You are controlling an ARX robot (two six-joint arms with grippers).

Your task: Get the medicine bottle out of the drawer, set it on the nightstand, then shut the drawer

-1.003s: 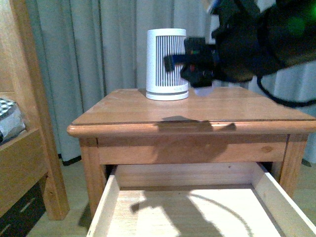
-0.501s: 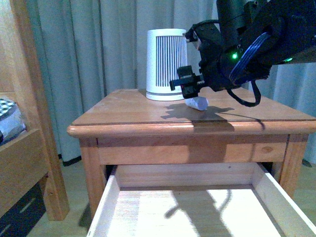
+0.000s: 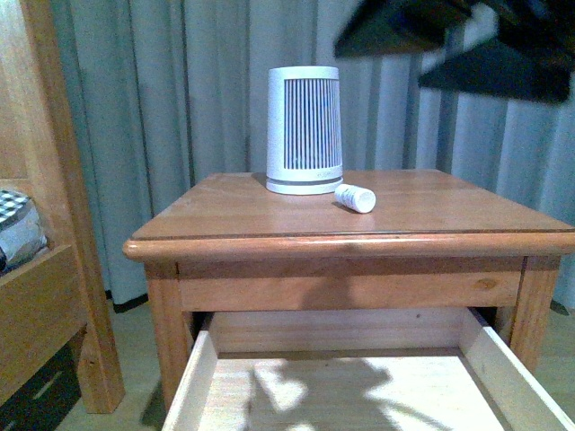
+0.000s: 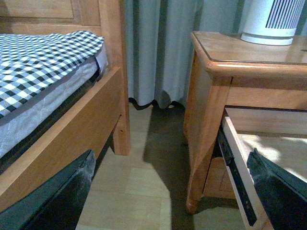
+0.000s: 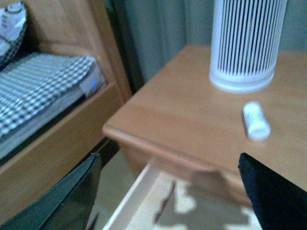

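Nightstand [image 3: 269,220], honey-brown, glossy: it is standing before the curtain [image 3: 180,90], and you are facing it head-on.
Drawer [image 3: 194,377], upper: it is hanging pulled out toward you, showing pale wood patched with light.
Ribbed white device [image 3: 304,130]: it is standing upright toward the back of the top.
Right gripper [image 5: 169,160]: your jaws are gaping wide, gripping nothing, and are hovering high above the top.
Left gripper [image 4: 171,159]: its jaws are likewise spread and gripping nothing, low between the nightstand and the bed frame [image 4: 72,139].
Medicine bottle [image 3: 355,198]: it is lying on its side on the top, just beside the device's base, well below the right jaws and touching neither.
Half a second ago those jaws were hanging right over the bottle. Now they are standing clear of it, and the bottle is lying about where it was.
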